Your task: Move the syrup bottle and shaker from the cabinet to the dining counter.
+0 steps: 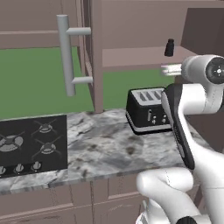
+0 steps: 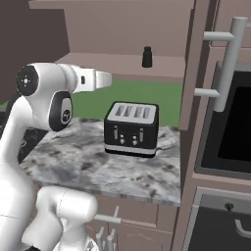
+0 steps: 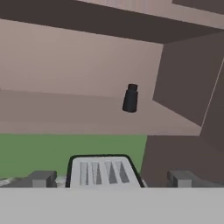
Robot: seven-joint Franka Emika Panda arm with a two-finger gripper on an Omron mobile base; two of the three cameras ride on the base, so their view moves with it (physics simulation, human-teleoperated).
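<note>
While the claw (image 3: 111, 179) gapes open, the upright shaker (image 3: 130, 98) stands centre-frame, straight ahead on the cabinet (image 3: 78, 109) shelf.

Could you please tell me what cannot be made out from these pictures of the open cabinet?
- Syrup bottle: nowhere to be made out; the arm covers the cabinet shelf's right end in the left base view.
- Shaker: too small to tell its top details.
- Gripper: fingertips stand wide open; the bottom band cuts them off in the hand view.
</note>
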